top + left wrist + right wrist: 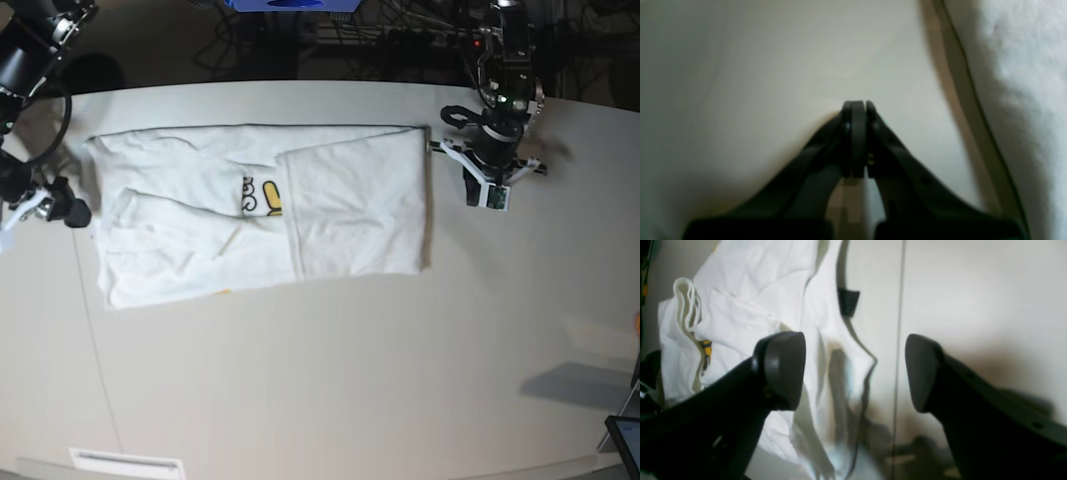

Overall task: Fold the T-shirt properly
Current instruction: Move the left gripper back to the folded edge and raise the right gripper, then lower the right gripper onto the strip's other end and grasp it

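The right gripper (855,373) hangs low over the desk (973,290) with its jaws spread wide and empty, one pad over the white T-shirt (750,300) and the other over bare desk, so the cloth's wavy edge runs up between them; the small black neck tag (848,301) pokes out beyond. In the base view this arm sits at the left end of the T-shirt (250,215), which lies partly folded across the far half of the desk (350,380), one panel already turned over so that only a scrap of yellow print (270,198) shows. The next fold looks best started by lowering the open jaws squarely astride that edge and pinching all layers (a single ply would let the stack slide), then lifting evenly with the other side. Farther off, the left gripper (487,160) points down just beside the shirt's right edge; its jaws are pressed together (858,106) on nothing, cloth lying alongside.
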